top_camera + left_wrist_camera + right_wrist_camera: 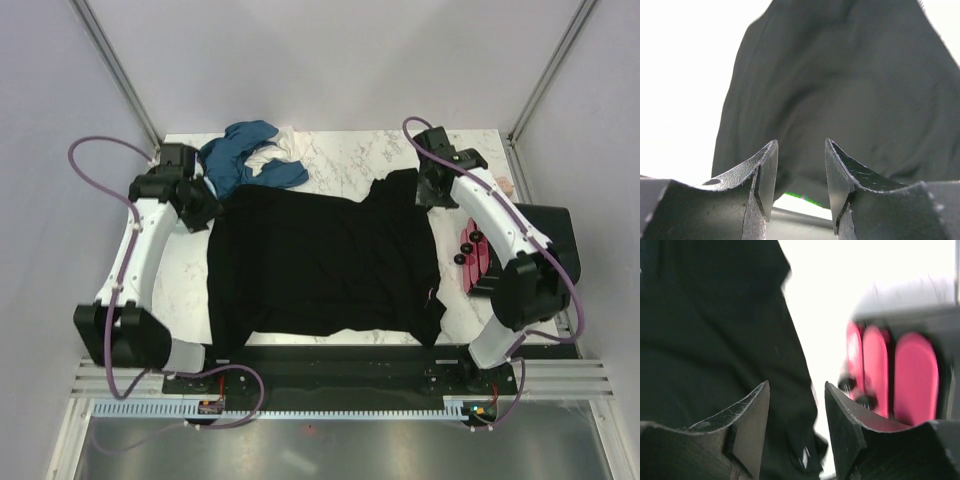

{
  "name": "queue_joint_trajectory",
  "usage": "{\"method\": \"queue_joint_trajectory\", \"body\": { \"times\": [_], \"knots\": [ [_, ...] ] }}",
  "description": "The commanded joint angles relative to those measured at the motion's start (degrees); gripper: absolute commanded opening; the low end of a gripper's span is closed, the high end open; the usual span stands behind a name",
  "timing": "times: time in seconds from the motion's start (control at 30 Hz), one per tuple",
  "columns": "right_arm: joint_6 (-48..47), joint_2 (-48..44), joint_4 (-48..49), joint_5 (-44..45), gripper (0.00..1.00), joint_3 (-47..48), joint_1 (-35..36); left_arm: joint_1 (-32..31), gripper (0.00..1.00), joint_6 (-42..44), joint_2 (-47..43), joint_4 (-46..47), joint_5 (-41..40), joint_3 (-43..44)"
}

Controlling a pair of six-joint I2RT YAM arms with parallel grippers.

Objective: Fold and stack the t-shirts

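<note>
Hovering at the far corners of the black t-shirt [320, 265], we're holding left gripper [800, 175] and right gripper [797, 415] parted, empty; teal t-shirt [240, 158] is lying crumpled behind.

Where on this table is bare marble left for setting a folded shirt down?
Widest free patch: the far strip of the table behind the black t-shirt, right of the blue and white shirt pile. A narrower strip runs left of the black t-shirt. Crowded: the far left corner, and the right edge by the pink and black object.

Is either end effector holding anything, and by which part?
Nothing: the left end effector and right end effector both gape open; the black t-shirt lies free.
</note>
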Motion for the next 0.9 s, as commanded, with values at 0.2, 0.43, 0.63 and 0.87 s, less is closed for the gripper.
{"method": "queue_joint_trajectory", "body": {
  "times": [0.2,0.43,0.63,0.87],
  "knots": [
    [-5.02,20.98,9.98,-7.7,0.59,17.78,-7.75,0.79,0.5,1.58,29.16,5.67,3.04,25.21],
    [-6.51,35.06,11.4,-14.65,0.62,26.39,-8.46,0.79,0.5,4.13,42.97,5.23,6.12,34.36],
    [-7.22,41.22,14.47,-17.11,0.61,29.39,-8.46,0.79,0.49,5.36,47.89,5.23,8.31,35.94],
    [-6.52,48.07,12.19,-16.68,0.39,34.49,-8.46,0.7,0.19,7.21,50.01,5.14,8.66,35.24]
  ]
}}
